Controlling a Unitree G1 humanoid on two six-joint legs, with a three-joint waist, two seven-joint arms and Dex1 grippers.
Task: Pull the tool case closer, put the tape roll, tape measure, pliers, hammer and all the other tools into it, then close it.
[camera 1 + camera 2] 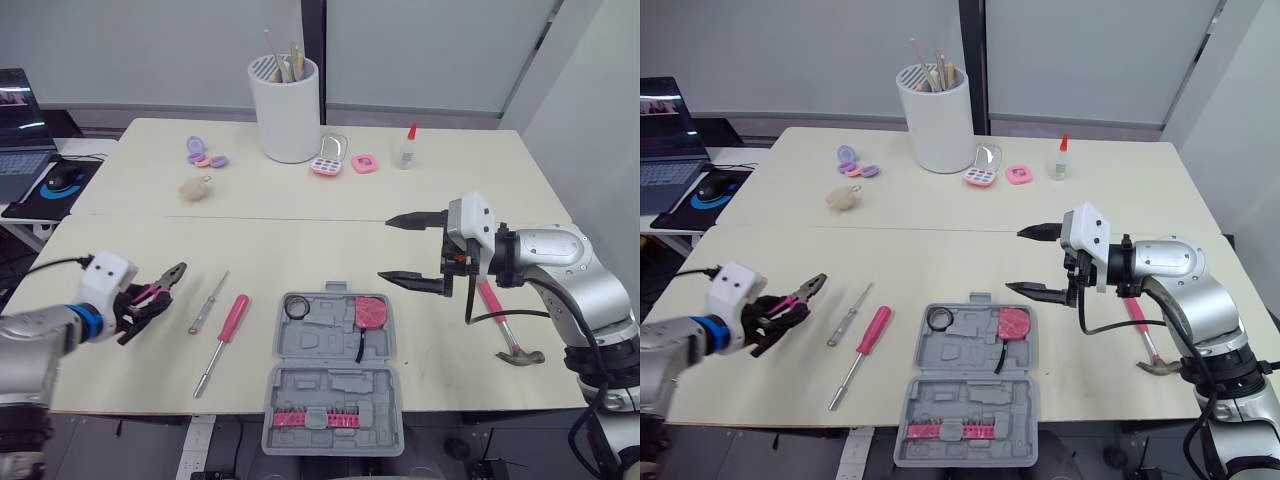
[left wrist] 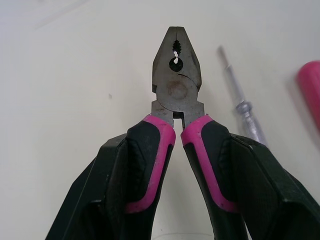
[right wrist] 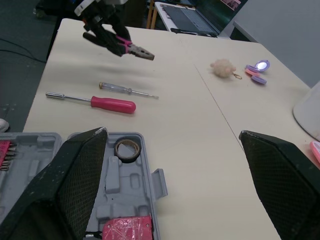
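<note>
Over table [image 1: 300, 230], left side | left claw [image 1: 150, 300] clamps pliers [image 1: 172, 276] | right claw [image 1: 388, 248] spread

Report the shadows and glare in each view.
Left eye view: light is even, and the open grey plastic tool case casts only a thin soft shadow. Right wrist view: the open purple compact mirror glints white. Left wrist view: no glare on the pink-handled steel pliers in the left gripper.
</note>
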